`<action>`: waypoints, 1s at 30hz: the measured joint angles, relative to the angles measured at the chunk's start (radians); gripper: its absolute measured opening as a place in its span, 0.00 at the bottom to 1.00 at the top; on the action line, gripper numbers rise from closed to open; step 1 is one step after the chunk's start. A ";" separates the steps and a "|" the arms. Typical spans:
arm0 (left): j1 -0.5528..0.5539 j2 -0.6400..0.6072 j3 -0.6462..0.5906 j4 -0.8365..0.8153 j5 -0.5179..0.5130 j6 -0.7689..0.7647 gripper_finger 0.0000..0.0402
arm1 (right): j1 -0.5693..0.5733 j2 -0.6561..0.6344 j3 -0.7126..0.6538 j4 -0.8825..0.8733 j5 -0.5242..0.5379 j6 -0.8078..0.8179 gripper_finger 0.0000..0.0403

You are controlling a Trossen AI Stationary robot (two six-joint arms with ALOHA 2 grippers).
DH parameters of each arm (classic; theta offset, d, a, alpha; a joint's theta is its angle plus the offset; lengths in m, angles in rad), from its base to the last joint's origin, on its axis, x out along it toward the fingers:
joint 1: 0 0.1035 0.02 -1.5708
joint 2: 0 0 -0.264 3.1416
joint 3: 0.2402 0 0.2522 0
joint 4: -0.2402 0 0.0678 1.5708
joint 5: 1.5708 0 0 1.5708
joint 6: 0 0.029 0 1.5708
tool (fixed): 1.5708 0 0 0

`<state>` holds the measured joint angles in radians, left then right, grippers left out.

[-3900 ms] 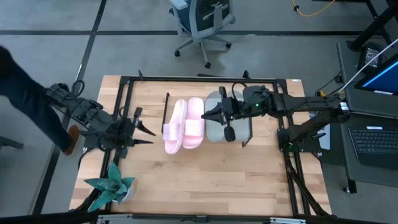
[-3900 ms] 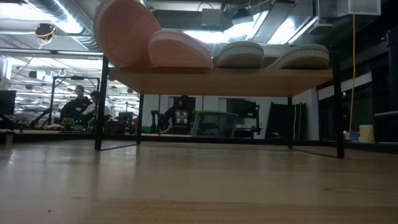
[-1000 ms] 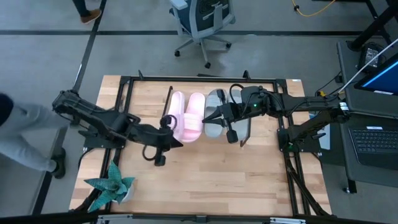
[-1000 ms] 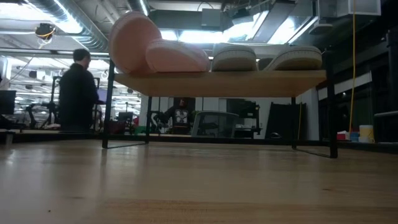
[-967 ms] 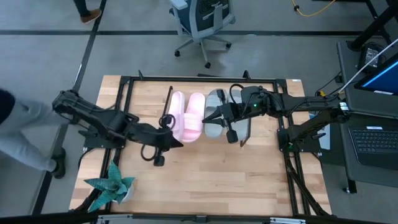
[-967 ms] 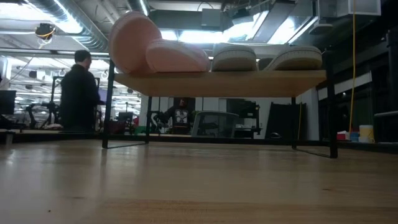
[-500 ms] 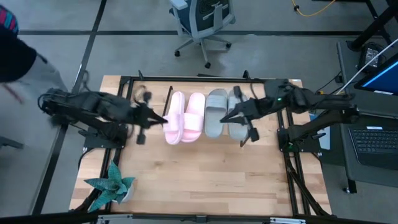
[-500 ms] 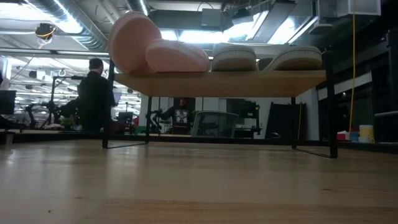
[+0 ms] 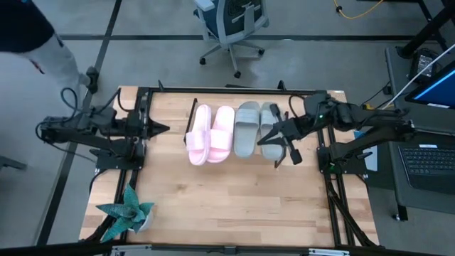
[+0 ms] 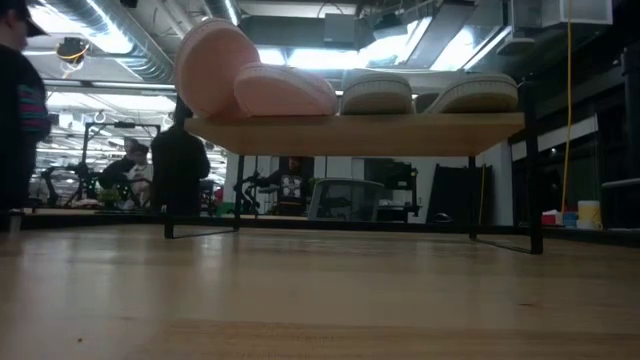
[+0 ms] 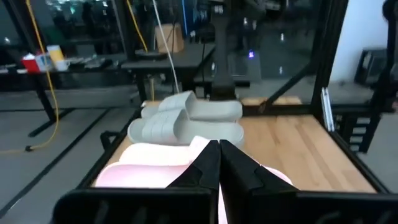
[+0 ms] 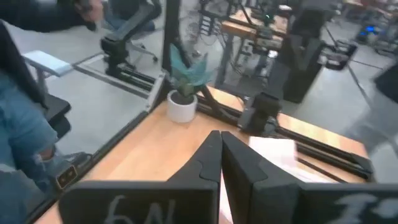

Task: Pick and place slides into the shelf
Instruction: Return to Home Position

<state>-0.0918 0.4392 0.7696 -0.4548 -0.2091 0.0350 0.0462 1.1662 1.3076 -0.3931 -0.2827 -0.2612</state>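
Four slides lie side by side on the shelf (image 9: 238, 151), soles down on its wooden board: two pink ones (image 9: 211, 134) on the left and two grey-green ones (image 9: 256, 129) on the right. The low view shows the slides' ends (image 10: 285, 88) on the board (image 10: 350, 133); the leftmost pink one tilts up. My left gripper (image 9: 165, 129) is shut at the table's left, apart from the pink slides. My right gripper (image 9: 261, 139) is shut over the rightmost grey slide; in its wrist view its tip (image 12: 219, 140) shows bare.
A teal plant in a white pot (image 9: 128, 213) stands at the near left corner. Black frame rails (image 9: 142, 107) run along the table's edges. A person (image 9: 43, 35) walks past the far left corner. An office chair (image 9: 231, 25) stands beyond the far edge.
My left gripper has moved toward the far edge. My right gripper has gone toward the right edge, off the left grey slide. The slides have shifted with the shelf a little toward the far edge.
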 joint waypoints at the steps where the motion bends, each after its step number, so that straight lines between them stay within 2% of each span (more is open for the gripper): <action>1: 0.005 -0.032 -0.045 0.034 0.003 -0.006 0.00 | -0.004 -0.008 -0.038 0.045 -0.010 0.016 0.03; 7: 0.036 -0.195 -0.233 0.087 0.018 -0.086 0.00 | -0.025 -0.079 -0.264 0.302 -0.017 0.148 0.03; 13: 0.060 -0.289 -0.407 0.257 0.038 -0.076 0.00 | -0.023 -0.144 -0.396 0.457 -0.019 0.174 0.03; 18: 0.088 -0.312 -0.547 0.329 0.059 -0.128 0.00 | -0.024 -0.161 -0.430 0.462 -0.019 0.176 0.03; 22: 0.115 -0.312 -0.608 0.452 0.180 -0.096 0.00 | -0.024 -0.161 -0.430 0.466 -0.030 0.177 0.03; 30: 0.188 -0.312 -0.696 0.485 0.315 -0.078 0.00 | -0.024 -0.159 -0.431 0.473 -0.144 0.179 0.02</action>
<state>0.0965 0.1271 0.0731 0.0299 0.1060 -0.0433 0.0227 1.0077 0.8768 0.0797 -0.4265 -0.0818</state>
